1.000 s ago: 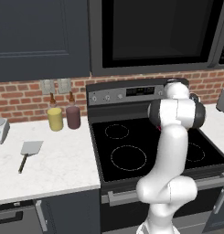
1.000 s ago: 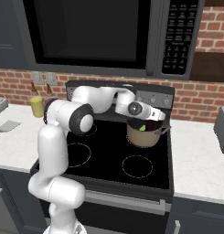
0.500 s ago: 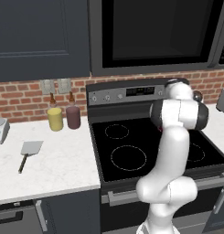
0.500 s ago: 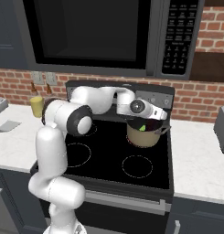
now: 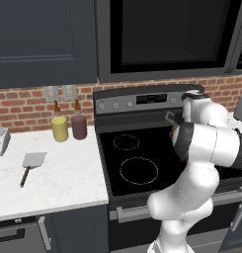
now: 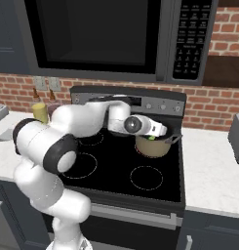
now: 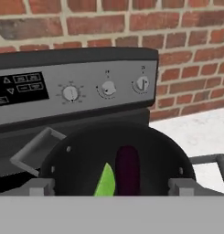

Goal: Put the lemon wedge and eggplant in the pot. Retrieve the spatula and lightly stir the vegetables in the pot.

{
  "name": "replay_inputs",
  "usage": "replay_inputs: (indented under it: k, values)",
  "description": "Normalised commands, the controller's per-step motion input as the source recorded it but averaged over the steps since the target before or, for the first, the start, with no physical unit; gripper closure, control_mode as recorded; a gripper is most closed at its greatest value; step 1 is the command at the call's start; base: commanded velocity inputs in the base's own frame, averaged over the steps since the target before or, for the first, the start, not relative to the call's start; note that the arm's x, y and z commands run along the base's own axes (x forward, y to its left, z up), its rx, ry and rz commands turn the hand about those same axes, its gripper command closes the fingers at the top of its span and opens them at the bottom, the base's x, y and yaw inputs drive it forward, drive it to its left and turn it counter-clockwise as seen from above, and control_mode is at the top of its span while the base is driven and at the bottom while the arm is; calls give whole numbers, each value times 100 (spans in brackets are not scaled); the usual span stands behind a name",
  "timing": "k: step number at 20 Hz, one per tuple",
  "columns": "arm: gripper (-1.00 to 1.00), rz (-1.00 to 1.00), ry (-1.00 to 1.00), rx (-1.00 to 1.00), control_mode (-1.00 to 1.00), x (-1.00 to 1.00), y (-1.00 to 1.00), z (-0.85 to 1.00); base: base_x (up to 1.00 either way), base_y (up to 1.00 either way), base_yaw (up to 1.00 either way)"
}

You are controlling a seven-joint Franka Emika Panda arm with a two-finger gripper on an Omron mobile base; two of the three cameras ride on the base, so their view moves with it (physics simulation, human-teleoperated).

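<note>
My end effector [image 7: 109, 185] spread wide above round tan pot [image 6: 152, 146], glossy purple eggplant [image 7: 127, 170] beside green lemon wedge [image 7: 105, 182] inside, flat grey spatula [image 5: 30, 164] on white bench [image 5: 63, 173]

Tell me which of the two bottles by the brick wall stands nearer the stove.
The maroon bottle. It stands on the counter right beside the stove's left edge, while the yellow bottle sits on its far side, further from the stove.

No legible text on the stove panel [image 7: 77, 87] or microwave keypad [image 6: 191, 39].
</note>
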Motion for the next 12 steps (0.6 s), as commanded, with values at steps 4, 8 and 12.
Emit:
replay_inputs:
  k: [4,8,12]
  values:
    - [-100,2,-15,4,-100,-93,53,91,0,0,0]
    - [-100,0,-14,2,-100,-82,58,100,0,0,0]
    - [-100,0,-11,0,-100,-76,62,100,0,0,0]
